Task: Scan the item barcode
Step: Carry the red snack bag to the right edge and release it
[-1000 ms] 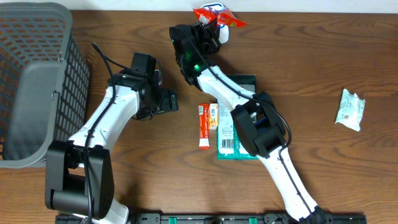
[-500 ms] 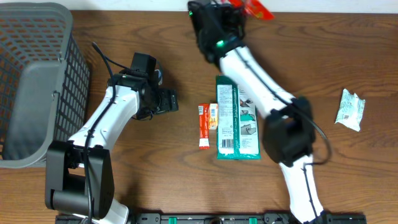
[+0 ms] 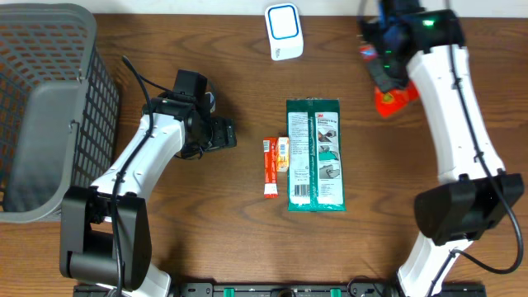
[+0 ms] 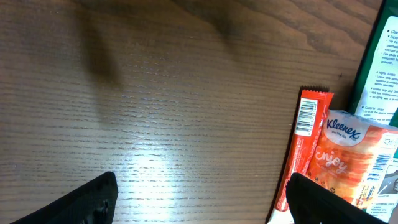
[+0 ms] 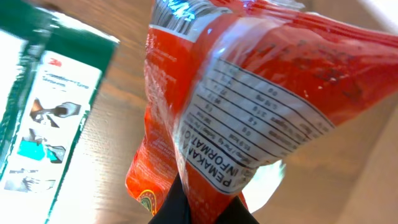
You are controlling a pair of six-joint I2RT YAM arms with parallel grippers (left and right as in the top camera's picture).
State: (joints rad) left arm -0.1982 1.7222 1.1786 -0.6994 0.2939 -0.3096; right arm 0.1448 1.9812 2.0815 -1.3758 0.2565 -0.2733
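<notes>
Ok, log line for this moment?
right claw: shut on red snack bag | left claw: open, empty | scanner: bag off to its right

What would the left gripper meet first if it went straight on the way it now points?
Probably the bare table: its wrist view shows only wood between the fingers of the open left gripper. The orange stick pack and Kleenex pack sit off to one side. Depth is unclear.

place: mock shop checkout | evidence: scanner (image 3: 283,31), basket (image 3: 103,91), packaged goods (image 3: 314,157) on table (image 3: 206,231)
</notes>
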